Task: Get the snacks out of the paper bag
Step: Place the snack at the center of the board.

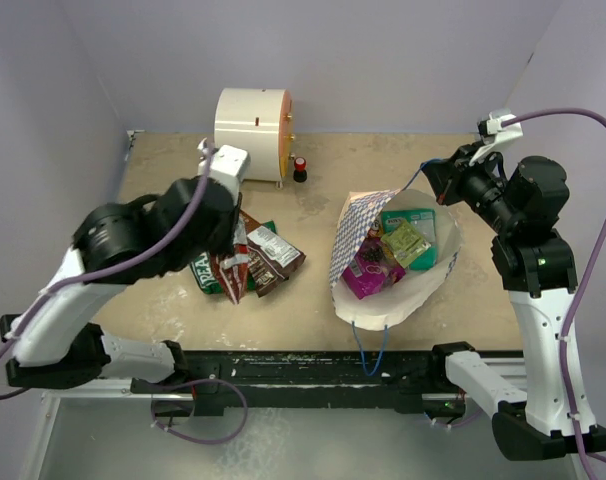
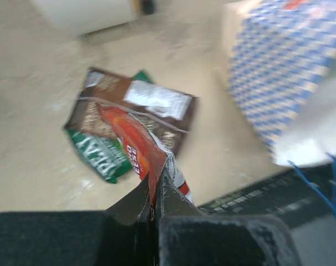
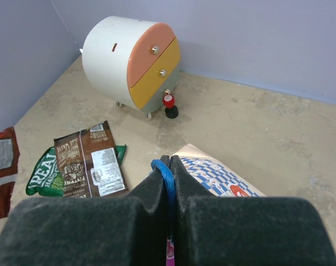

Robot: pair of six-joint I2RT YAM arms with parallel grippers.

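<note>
Two grippers clamped: left gripper [image 2: 155, 206] pinching orange-red packet [image 2: 136, 149] over brown packet [image 2: 157, 108] and green packet [image 2: 98, 152]; right gripper [image 3: 171, 180] pinching paper bag [image 1: 358, 235]'s blue cord handle [image 3: 166, 177]. Seemingly three snacks [image 1: 391, 250] inside.

The left gripper [image 2: 154, 206], on an arm raised well above the table's left half, has its black padded fingers [image 2: 135, 210] clamped together, while the raised right gripper [image 3: 169, 191] likewise pinches fully closed.
</note>
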